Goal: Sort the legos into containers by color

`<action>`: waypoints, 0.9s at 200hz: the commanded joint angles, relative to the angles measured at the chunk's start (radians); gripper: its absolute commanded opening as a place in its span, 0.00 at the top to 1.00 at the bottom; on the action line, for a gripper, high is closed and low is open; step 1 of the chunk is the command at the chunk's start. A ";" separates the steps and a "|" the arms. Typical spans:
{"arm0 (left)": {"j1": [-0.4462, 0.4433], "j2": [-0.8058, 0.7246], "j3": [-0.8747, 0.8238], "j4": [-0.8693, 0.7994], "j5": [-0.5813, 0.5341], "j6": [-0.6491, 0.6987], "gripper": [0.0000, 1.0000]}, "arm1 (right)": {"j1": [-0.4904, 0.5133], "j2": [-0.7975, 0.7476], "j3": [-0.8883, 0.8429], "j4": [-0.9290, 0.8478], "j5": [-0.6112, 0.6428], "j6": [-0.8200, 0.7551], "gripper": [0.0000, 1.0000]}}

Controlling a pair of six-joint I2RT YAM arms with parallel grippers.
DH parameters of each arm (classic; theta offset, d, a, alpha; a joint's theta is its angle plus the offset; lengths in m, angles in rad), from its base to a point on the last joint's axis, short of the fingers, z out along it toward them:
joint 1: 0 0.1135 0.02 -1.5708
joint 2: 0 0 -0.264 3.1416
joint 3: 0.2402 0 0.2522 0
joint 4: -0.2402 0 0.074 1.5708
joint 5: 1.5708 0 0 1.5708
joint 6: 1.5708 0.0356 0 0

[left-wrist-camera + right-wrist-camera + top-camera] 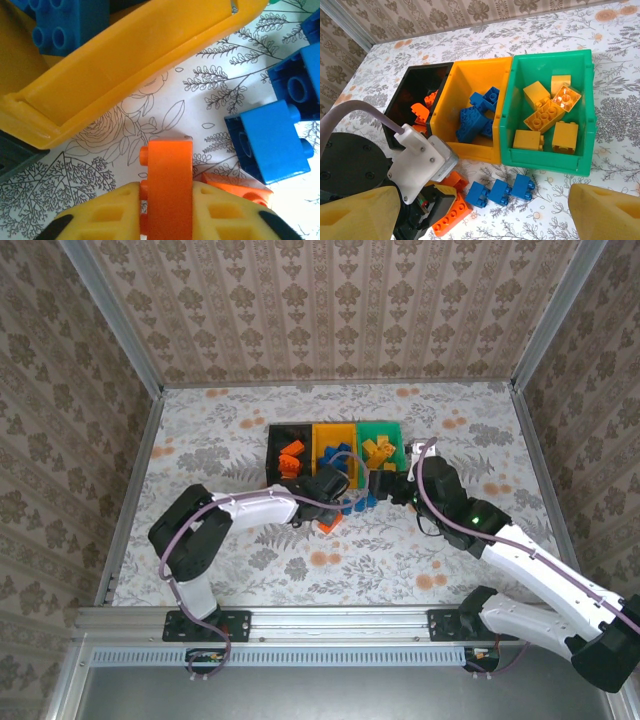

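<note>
The red-orange brick (167,175) sits pinched across its studs and underside in my left hand (167,205), bottom centre of the left wrist view, over the counter (215,85) just in front of the yellow-orange bin (125,65). It is light, rigid, slick plastic, so I judge that squeezing the studs and the underside should stop it twisting out. The black bin (412,87), upper left in the right wrist view, holds its colour mates. My right hand (480,212) hangs spread wide and empty near three blue bricks (500,192).
</note>
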 commanded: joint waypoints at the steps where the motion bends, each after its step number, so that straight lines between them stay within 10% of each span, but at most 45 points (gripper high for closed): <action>1: -0.024 -0.046 -0.045 -0.050 0.008 -0.020 0.80 | -0.004 -0.018 -0.007 -0.001 0.001 0.017 0.11; 82: 0.042 -0.390 -0.056 -0.148 -0.120 -0.088 0.88 | -0.014 -0.010 -0.013 0.009 -0.016 0.035 0.11; 180: 0.321 -0.085 0.218 -0.074 -0.164 -0.019 0.86 | -0.019 -0.023 -0.033 -0.011 -0.016 0.041 0.11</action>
